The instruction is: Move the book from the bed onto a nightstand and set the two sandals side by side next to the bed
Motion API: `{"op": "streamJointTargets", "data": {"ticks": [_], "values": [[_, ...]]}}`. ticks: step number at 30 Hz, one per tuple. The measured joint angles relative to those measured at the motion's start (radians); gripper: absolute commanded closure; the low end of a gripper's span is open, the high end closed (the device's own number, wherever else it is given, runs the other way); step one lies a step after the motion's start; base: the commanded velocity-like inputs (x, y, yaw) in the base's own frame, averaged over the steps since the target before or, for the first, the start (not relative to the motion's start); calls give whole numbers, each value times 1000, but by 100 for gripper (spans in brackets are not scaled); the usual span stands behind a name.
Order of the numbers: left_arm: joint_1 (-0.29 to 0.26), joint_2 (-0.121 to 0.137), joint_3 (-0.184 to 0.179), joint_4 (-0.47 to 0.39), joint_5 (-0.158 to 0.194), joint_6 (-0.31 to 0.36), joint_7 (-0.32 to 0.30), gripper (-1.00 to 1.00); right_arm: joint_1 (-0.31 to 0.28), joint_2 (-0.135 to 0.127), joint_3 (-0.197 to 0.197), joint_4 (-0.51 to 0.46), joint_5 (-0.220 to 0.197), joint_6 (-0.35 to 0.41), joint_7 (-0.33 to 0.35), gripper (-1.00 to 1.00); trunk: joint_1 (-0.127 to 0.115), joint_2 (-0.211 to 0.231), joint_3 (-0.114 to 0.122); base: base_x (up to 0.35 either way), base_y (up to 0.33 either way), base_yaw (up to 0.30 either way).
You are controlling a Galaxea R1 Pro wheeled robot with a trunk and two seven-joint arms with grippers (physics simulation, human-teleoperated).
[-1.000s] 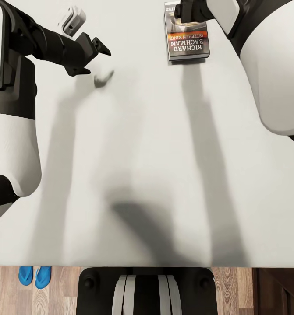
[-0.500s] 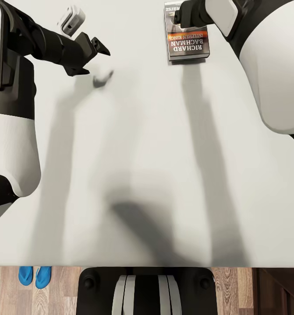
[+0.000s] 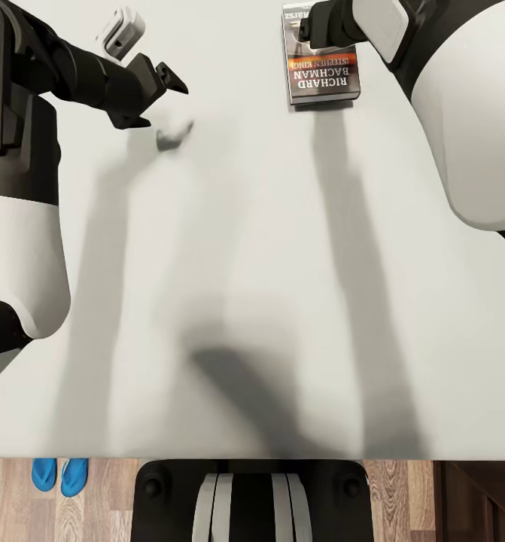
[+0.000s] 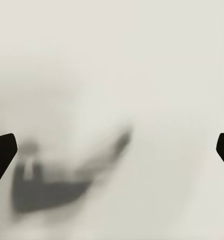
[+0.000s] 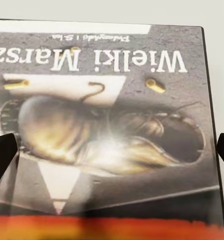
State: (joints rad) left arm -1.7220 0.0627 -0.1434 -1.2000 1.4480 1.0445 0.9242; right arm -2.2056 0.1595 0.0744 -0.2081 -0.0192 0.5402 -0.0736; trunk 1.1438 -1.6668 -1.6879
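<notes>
The book lies flat on the bed's light grey mattress at the far side, its dark cover with orange and white lettering facing up. My right gripper hovers over the book's far end. In the right wrist view the cover spreads between the fingertips, and the gripper is open. My left gripper hangs open above bare mattress, casting a shadow. Two bright blue sandals lie side by side on the wood floor by the bed's near edge.
My dark base stands against the near edge of the bed. A dark brown wooden piece shows at the near right corner, beside a strip of plank floor.
My left gripper has drifted slightly left and away over the mattress, and its shadow with it. The right arm shifted slightly over the book, which has not moved.
</notes>
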Motion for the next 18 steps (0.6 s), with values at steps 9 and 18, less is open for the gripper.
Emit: {"op": "streamJointTargets", "data": {"ticks": [9, 18], "values": [[0, -1, 0, -3, 0, 0, 0, -100, 1, 0, 0, 1, 0, 0, 1, -100, 0, 0, 0, 0, 0, 0], [0, 0, 1, -18, 0, 1, 0, -100, 6, 0, -2, -6, 2, 0, 1, -100, 0, 0, 0, 0, 0, 0]]}}
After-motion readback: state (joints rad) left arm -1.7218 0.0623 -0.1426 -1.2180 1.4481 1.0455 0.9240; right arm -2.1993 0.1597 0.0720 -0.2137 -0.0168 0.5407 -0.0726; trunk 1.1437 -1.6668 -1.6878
